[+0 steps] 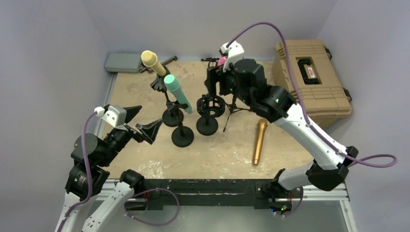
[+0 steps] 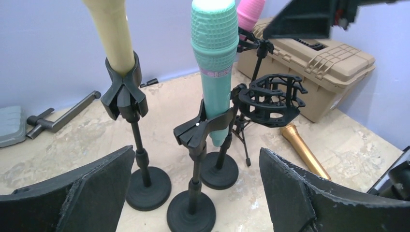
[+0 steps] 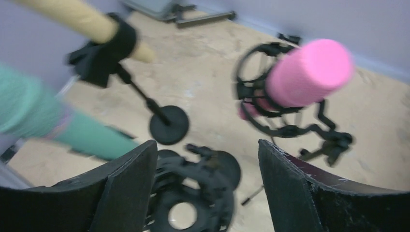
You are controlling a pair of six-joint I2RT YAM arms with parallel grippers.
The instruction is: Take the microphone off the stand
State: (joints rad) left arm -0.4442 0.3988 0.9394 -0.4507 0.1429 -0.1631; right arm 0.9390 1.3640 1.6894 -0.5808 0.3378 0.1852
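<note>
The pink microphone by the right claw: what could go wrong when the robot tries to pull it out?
1. The pink microphone sits in a cradle on a thin-legged tripod. A sideways tug from the open right claw might topple the whole stand.
2. The empty cradle stand is right next to that claw, and the teal microphone stands close by, so the arm could knock either one over.

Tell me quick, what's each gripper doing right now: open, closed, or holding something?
Left gripper: open, holding nothing.
Right gripper: open, empty, facing the pink microphone but not gripping it.
</note>
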